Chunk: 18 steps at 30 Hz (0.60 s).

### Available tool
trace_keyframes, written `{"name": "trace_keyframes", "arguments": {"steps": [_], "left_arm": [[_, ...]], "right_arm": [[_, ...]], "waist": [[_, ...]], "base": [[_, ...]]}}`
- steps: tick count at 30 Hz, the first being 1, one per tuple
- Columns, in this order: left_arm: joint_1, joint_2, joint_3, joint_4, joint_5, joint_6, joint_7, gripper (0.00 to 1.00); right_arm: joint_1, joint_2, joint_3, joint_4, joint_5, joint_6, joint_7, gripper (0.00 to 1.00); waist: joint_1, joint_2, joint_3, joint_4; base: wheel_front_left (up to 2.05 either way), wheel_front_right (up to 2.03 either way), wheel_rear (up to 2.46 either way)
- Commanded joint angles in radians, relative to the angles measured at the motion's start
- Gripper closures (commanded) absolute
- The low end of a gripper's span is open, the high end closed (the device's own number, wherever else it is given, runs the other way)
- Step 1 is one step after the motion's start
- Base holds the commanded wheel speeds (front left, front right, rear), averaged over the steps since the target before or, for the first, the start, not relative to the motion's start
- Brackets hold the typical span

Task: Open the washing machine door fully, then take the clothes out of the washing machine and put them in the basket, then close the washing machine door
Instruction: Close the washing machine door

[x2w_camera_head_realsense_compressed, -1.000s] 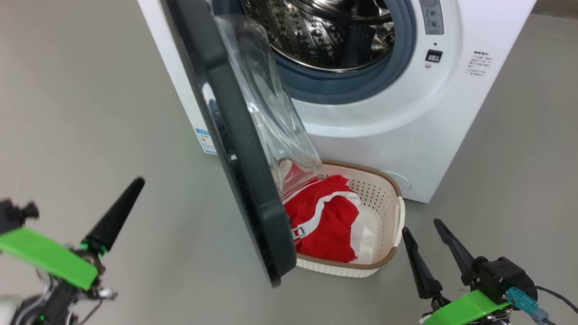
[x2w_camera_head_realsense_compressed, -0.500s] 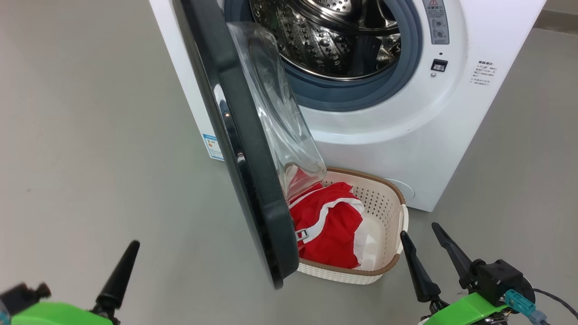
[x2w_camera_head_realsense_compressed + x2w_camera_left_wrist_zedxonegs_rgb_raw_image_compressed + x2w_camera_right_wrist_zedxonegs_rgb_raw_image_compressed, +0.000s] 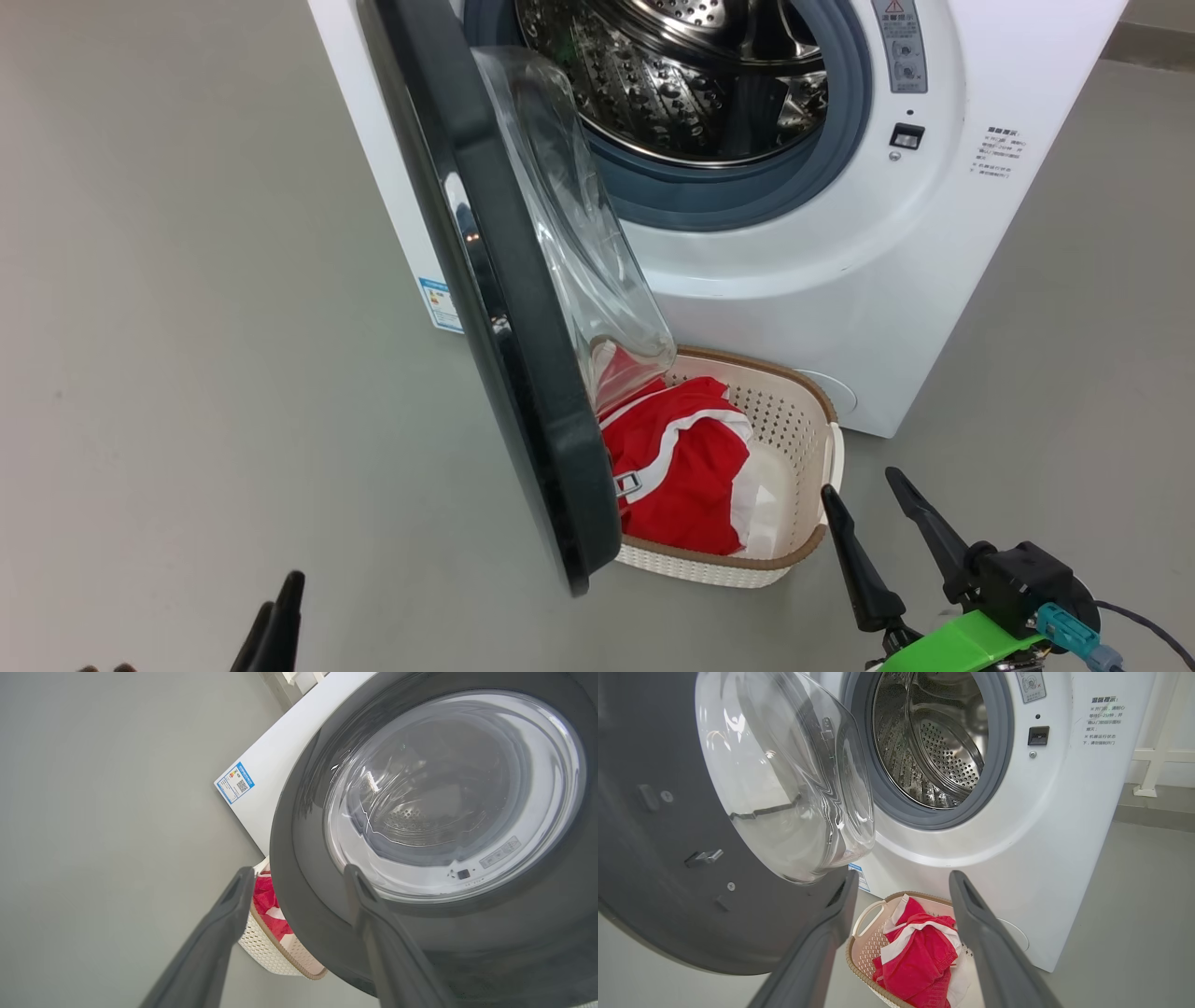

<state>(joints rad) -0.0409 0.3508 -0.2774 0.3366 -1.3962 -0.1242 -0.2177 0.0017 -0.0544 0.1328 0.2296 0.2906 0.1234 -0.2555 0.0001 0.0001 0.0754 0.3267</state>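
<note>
Standing open and edge-on down the centre of the head view, the washing machine door [image 3: 532, 401] hangs over the left end of the basket [image 3: 794, 411]. The basket sits on the floor [image 3: 187, 280] against the foot of the washing machine [image 3: 840, 280], probably so that anything pulled from the drum [image 3: 691, 84] has only a short drop. The clothes [image 3: 681, 467] lie bunched inside the basket, red with white trim, and what shows of the drum looks bare (its far depths are hard to read).

The left gripper [image 3: 280, 602] peeks in at the lower left edge, fingers spread and holding nothing. In its wrist view it faces the door's glossy outer side, which suits a push from outside. The right gripper [image 3: 859, 481] sits at the lower right, just beside the basket's near handle, also spread and empty, out of the door's swing.

I judge the unloading finished and only the closing left. The bulging glass must pass above the clothes without snagging them.
</note>
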Motion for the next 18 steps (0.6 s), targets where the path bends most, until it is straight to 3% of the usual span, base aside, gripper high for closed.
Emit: {"name": "trace_keyframes", "arguments": {"steps": [1,7,18], "left_arm": [[-0.018,0.032,0.023,-0.002,0.028,-0.007,-0.022,0.0],[-0.025,0.028,0.011,0.063,0.159,-0.007,-0.043,0.0],[0.006,-0.147,0.302,0.01,0.704,-0.007,-0.044,0.0]], "right_arm": [[-0.012,0.0,0.018,-0.02,0.002,0.007,-0.006,0.0],[-0.014,0.001,0.014,-0.02,0.003,0.007,-0.006,0.0],[-0.019,0.001,0.002,-0.022,-0.002,0.007,-0.006,0.0]], "waist": [[-0.0001,-0.0001,0.001,-0.001],[-0.0001,-0.0001,0.004,-0.002],[-0.0001,-0.0001,0.014,0.001]], "base": [[0.0,0.0,0.0],[0.0,0.0,0.0],[0.0,0.0,0.0]]}}
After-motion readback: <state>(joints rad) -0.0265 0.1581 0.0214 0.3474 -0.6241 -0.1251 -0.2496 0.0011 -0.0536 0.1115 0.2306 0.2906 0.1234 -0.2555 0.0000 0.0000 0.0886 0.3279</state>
